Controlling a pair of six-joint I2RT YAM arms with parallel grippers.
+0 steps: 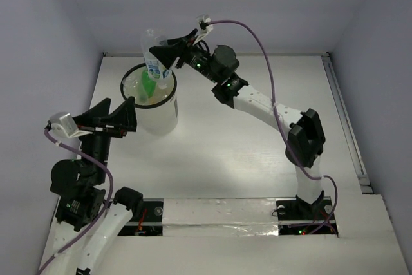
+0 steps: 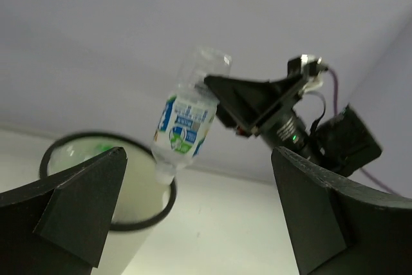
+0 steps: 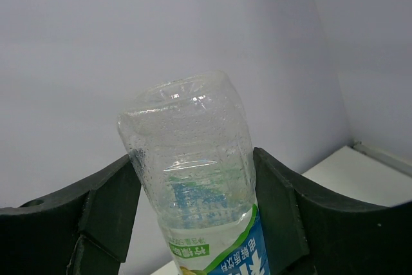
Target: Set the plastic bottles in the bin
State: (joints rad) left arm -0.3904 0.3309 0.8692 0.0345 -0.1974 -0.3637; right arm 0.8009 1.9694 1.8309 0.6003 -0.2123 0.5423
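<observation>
At our left gripper (image 1: 119, 113), the fingers stand spread with nothing between them, and the bin (image 1: 161, 117) sits just ahead of their tips. Inside the bin we see a green bottle (image 1: 148, 85). Further right, our right gripper (image 1: 162, 56) pinches a clear bottle (image 1: 153, 66) with a blue-and-white label, its neck hanging below the fingers over the bin's mouth.

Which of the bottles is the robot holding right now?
The clear bottle with the blue-and-white label, gripped neck-down by the right hand above the bin; the green bottle already lies inside it.
</observation>
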